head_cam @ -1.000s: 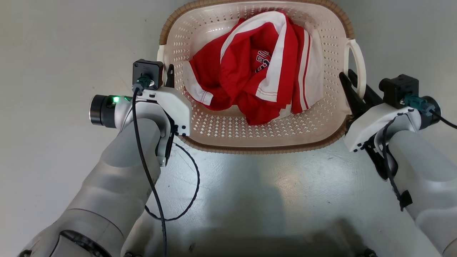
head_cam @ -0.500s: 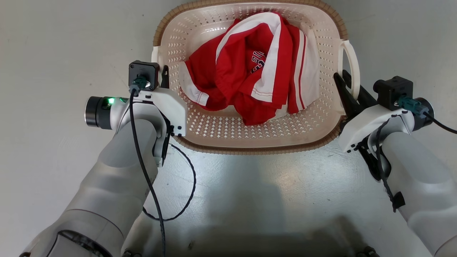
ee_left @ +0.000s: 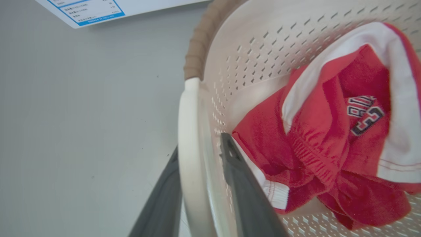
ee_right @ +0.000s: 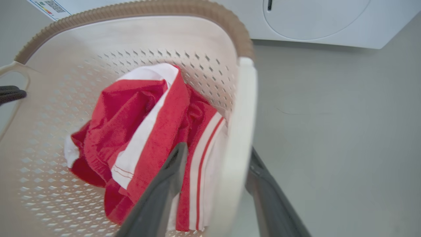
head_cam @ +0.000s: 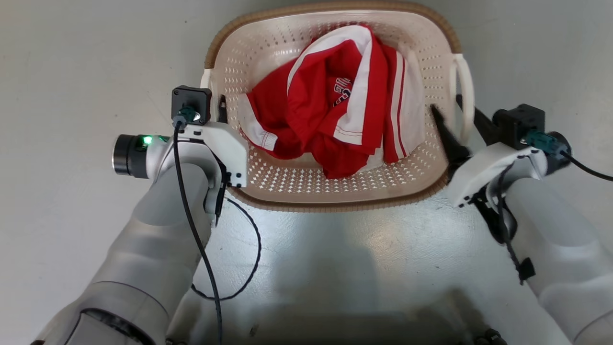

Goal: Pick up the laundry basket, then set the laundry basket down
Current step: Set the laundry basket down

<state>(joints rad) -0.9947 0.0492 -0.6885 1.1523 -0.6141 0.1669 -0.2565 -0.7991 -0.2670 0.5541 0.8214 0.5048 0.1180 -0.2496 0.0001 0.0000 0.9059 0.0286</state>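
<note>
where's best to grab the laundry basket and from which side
Take the laundry basket by its white loop handles, the left handle and the right handle together. Come from the near side, a finger on either side of each loop's bar. The loops stand off the walls on opposite sides, so the lift should stay level.

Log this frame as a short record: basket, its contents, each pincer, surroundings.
basket: cream, perforated walls, brown rim
contents: crumpled red and white garment
left pincer: fingers either side of the left handle; grip unclear
right pincer: open, fingers straddling the right handle, inner one clear of it
floor: grey, around the basket
washer: white, beyond the basket
</note>
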